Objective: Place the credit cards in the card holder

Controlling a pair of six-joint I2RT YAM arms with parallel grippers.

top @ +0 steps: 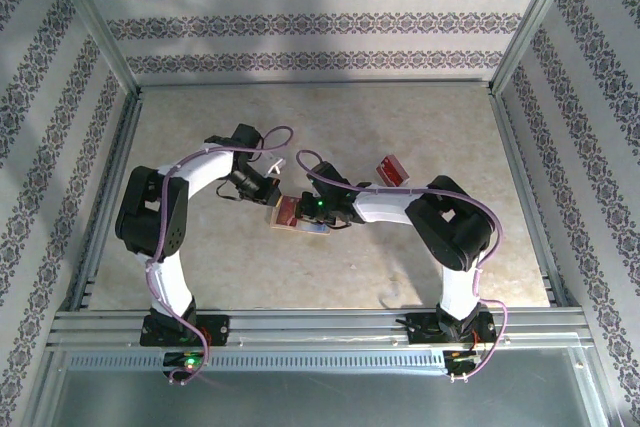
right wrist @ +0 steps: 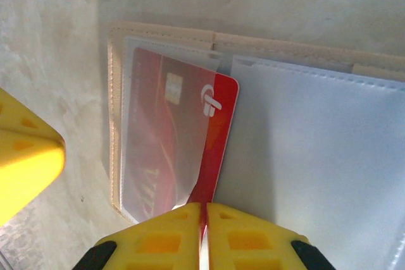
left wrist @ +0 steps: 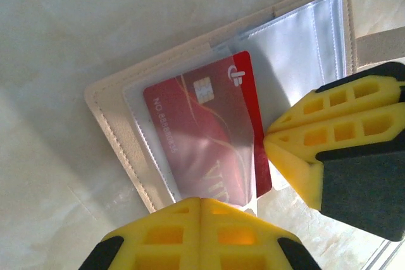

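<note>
The tan card holder (top: 284,217) lies open on the table between the two grippers, its stitched cover (left wrist: 112,132) (right wrist: 166,31) spread flat. A red credit card (left wrist: 193,132) (right wrist: 166,132) sits mostly inside a clear sleeve, one long edge sticking out. My right gripper (top: 312,209) (right wrist: 204,207) is shut on that exposed edge. My left gripper (top: 270,191) (left wrist: 201,200) is shut, its tips meeting at the sleeve's lower edge; nothing shows between them. Another red credit card (top: 393,171) lies on the table to the right.
More clear sleeves (left wrist: 302,47) (right wrist: 316,156) fan over the holder's other half, with its closing tab (left wrist: 380,47) at the far side. Metal rails and patterned walls enclose the beige table (top: 330,127). Both arms crowd the middle.
</note>
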